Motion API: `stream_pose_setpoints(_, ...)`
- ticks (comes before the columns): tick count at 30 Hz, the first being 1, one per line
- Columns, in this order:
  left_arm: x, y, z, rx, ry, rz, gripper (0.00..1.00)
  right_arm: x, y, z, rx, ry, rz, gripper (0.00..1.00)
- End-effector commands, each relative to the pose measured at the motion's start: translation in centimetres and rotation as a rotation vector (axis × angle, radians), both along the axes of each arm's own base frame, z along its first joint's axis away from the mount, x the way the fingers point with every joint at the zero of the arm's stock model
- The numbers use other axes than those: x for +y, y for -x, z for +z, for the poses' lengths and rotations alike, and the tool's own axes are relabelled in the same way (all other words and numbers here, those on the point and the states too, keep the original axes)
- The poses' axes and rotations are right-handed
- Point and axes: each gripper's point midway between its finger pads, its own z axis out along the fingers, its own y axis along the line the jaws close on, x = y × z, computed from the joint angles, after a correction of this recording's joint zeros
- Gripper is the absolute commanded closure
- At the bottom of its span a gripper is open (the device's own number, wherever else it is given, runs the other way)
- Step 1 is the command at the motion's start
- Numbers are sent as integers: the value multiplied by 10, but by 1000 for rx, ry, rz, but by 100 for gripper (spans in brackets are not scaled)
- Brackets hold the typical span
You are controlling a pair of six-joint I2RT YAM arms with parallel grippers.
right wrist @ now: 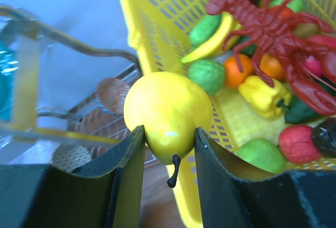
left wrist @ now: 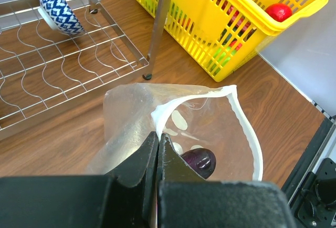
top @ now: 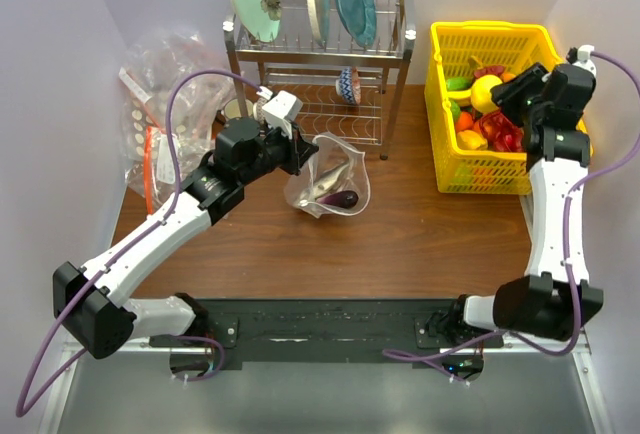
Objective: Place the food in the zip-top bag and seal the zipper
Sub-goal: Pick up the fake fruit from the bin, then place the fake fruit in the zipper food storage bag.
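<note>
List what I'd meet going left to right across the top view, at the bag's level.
Pile of clear bags → left tool → zip-top bag, whose rim that tool pinches → yellow basket, with the right tool holding a yellow fruit over it.

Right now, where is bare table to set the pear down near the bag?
Bare wood lies between the zip-top bag and the yellow basket, and along the near strip in front of it. Crowded: the back, with dish rack and spare bags.
</note>
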Motion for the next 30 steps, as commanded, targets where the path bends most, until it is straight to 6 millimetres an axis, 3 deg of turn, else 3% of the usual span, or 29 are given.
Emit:
stream_pose_setpoints(1,1,0,24,-81,33,-5,100,27,15,38,-149,-8,124,68)
stream_pose_setpoints(2,2,-1,24,-80,32,-2,100,33,21,50,-188,-7,146,68)
stream_pose_setpoints(6,3,-2,24,-84,23,7,100,70,34,64,-242,-44,287,69)
stream_pose_setpoints(13,2,-7,13,-67,-1,15,100,164,63,69,-293,-85,577,69)
stream_pose_setpoints(17,2,-6,18,-74,3,13,100,202,83,68,-301,-106,723,68)
stream_pose_setpoints(21,5,-7,17,-75,-1,28,100,242,108,50,-278,-167,915,68)
stream_pose_setpoints(30,3,-10,10,-60,-19,31,100,281,141,15,-207,-193,1077,66)
